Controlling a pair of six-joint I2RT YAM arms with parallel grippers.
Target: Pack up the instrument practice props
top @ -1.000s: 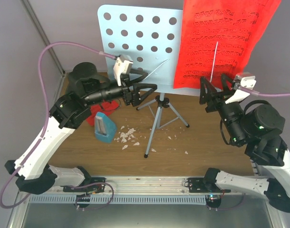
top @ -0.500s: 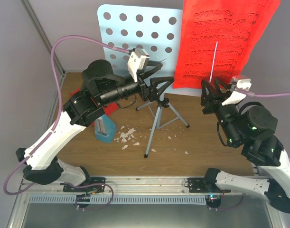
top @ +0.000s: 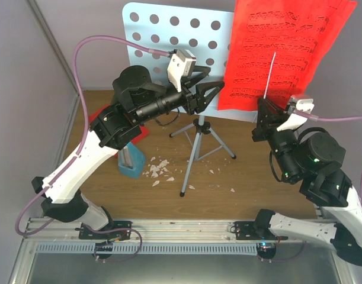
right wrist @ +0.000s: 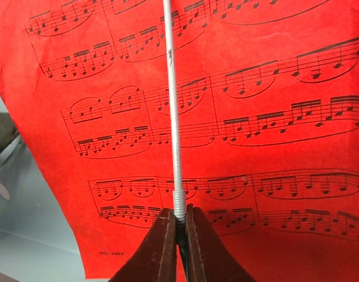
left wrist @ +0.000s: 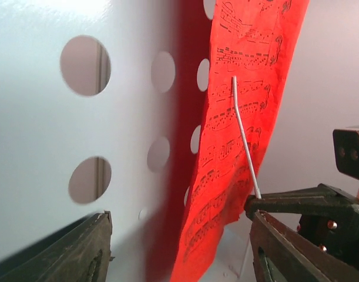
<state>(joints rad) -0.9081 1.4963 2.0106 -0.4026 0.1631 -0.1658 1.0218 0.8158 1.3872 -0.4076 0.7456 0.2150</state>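
Observation:
The pale-blue music stand [top: 169, 41] stands on its tripod legs [top: 195, 148] at the back of the table. A red sheet-music page [top: 281, 47] hangs over the right side of its plate, with a thin white wire arm [top: 269, 74] lying across it. My right gripper [top: 265, 105] is shut on the wire's lower coiled end [right wrist: 178, 202], in front of the page [right wrist: 255, 147]. My left gripper [top: 207, 94] is open in front of the plate's lower part. The page's lower left edge [left wrist: 226, 176] hangs between its fingers, touching neither. A small blue box [top: 131, 158] stands under the left arm.
Small white scraps [top: 159, 168] lie on the wooden tabletop left of the tripod, with a few more to its right [top: 232, 190]. Something red and flat [top: 101, 115] shows under the left arm. Grey walls close in the back and left.
The left arm has risen and swung right, up to the plate's lower part. The right gripper has closed on the wire, and the red page now tilts to the right.

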